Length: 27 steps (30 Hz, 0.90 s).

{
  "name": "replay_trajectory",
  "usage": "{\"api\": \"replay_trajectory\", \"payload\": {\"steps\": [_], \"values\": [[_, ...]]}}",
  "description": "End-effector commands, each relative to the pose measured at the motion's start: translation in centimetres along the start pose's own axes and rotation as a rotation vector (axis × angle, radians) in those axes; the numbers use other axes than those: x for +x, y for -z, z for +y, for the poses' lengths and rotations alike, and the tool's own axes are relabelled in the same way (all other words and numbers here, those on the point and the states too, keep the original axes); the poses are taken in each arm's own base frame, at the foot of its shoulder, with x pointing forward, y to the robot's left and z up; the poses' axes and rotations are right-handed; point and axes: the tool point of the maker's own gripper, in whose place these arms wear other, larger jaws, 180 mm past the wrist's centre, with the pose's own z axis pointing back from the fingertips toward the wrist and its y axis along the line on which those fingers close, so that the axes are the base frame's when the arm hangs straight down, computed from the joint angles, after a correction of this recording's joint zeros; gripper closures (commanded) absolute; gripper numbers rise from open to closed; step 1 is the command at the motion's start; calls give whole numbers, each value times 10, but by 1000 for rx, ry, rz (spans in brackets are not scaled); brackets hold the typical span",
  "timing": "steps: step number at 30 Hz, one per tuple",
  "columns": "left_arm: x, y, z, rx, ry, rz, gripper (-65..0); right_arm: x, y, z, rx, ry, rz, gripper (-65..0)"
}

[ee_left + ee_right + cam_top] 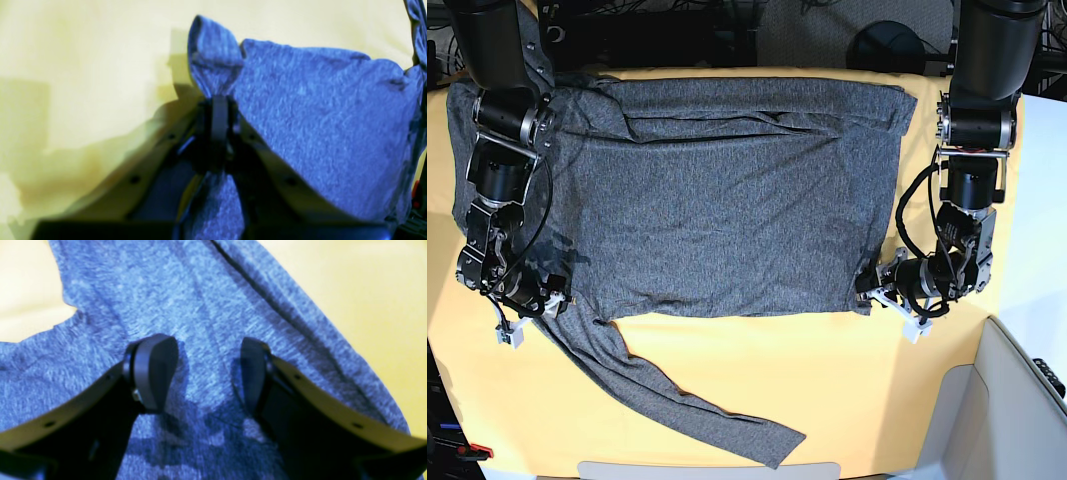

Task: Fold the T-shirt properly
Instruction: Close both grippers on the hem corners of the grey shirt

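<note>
Left gripper pinches the heathered dark-grey knit T-shirt's corner; right gripper gapes wide (over fabric, gripping nothing).

Both wrist views were blurred. The T-shirt ran past the right wrist view's edges; its far-left part lay hidden behind the right arm. The left gripper could be seen from the base, closed on the T-shirt's edge.
</note>
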Motion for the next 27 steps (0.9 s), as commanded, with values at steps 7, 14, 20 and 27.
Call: {"api": "replay_trajectory", "payload": {"steps": [7, 14, 20, 27], "values": [[10, -6, -1, -3, 12, -21, -5, 71, -29, -21, -35, -15, -152, -343], [7, -5, 1, 0, 10, -14, -5, 91, -44, -56, -81, 25, -151, -346], [-1, -4, 5, 6, 3, -2, -5, 67, -41, -79, -112, 47, -105, -345], [-3, -3, 7, 7, 1, 2, -5, 30, -34, -86, -99, 13, -37, -347]]}}
